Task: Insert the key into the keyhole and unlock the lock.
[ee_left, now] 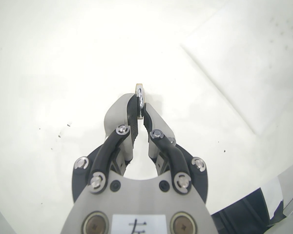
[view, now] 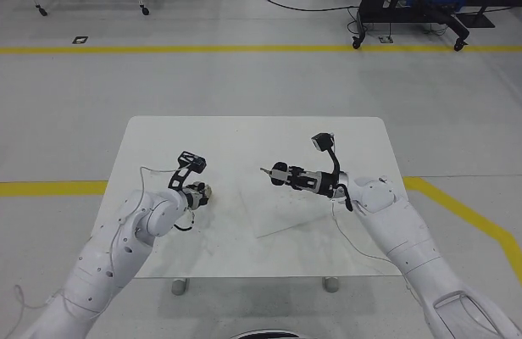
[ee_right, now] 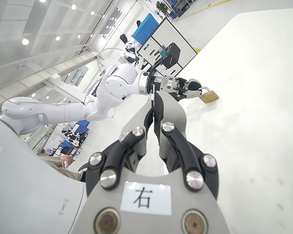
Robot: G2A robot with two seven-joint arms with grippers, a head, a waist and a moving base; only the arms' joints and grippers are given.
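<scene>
Right pincer (ee_right: 153, 102): clenched on the key (view: 264, 170). It grips the head end so the blade sticks out past the tips, which I judge leaves the blade free to go in.
Key position: just right of centre in the top view frame, held above the worktop (view: 244, 136), roughly level, with its tip pointing toward the frame's left.
Gap: bare worktop lies between the key tip and the padlock (ee_right: 209, 96), and the two are well apart. Insertion has not yet begun.
Left pincer (ee_left: 140, 103): clamped on the shackle (ee_right: 206, 88), left of centre in the top view frame. Gripping the shackle rather than the body probably steadies the lock while keeping its body clear.
Padlock position: the brass body juts beyond the left pincer's tips, low over the worktop. I cannot tell whether it touches the surface.
Keyhole: not made out, so I cannot say whether it faces the key.
Likely need: the blade must be lined up with the keyhole end before the two close in, and a tilted lock could make the tip skid off.
</scene>
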